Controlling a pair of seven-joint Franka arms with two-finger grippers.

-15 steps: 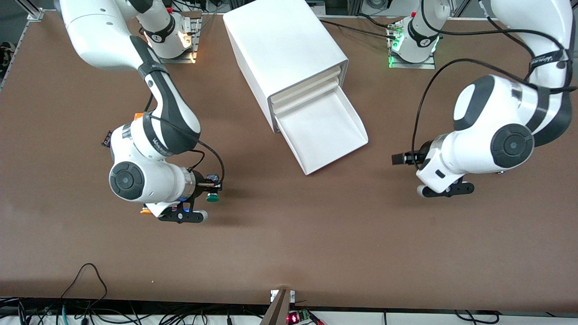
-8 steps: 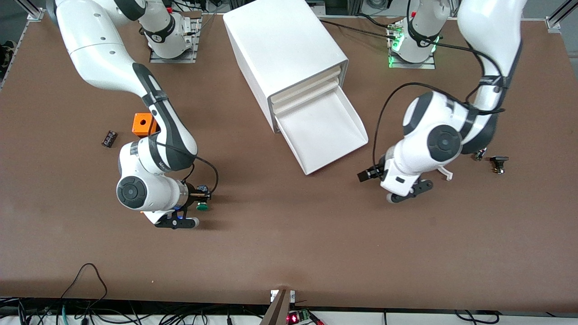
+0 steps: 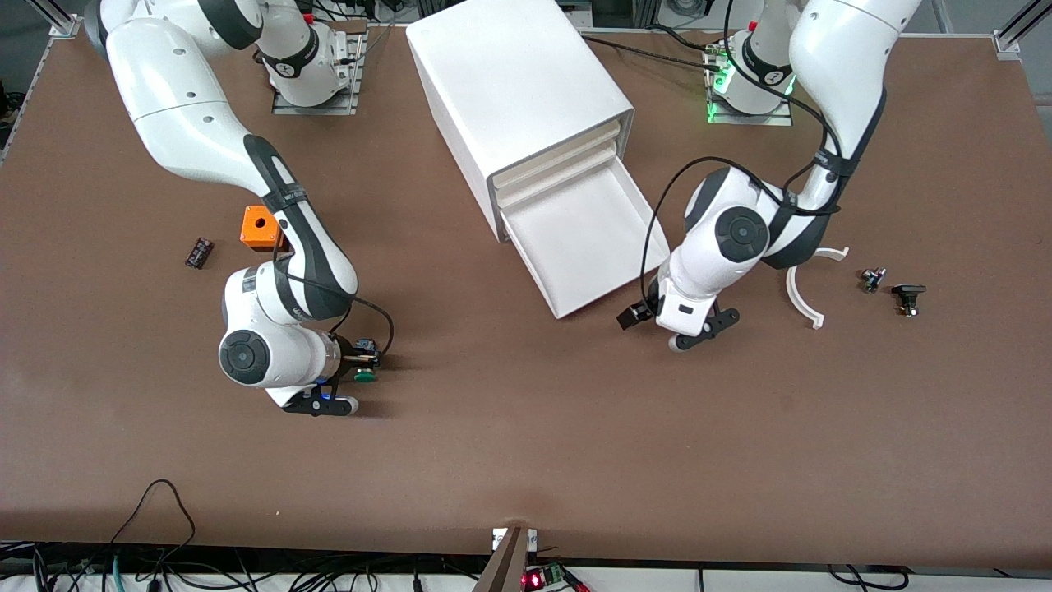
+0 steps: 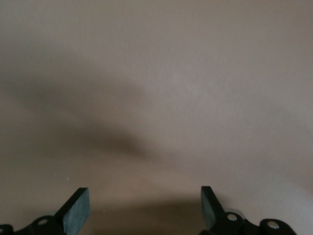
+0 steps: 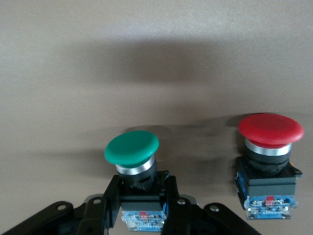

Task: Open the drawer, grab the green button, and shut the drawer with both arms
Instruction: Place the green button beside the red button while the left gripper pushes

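green mushroom-capped push button clamped on its side between right gripper fingers; red-capped button just beside (wrist view only); left gripper spread wide, holding nothing

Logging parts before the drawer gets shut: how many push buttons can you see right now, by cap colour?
Green mushroom-capped push button with black body, between the right hand's fingers: 1
Red mushroom-capped push button with black body, lying beside it: 1
Total: 2
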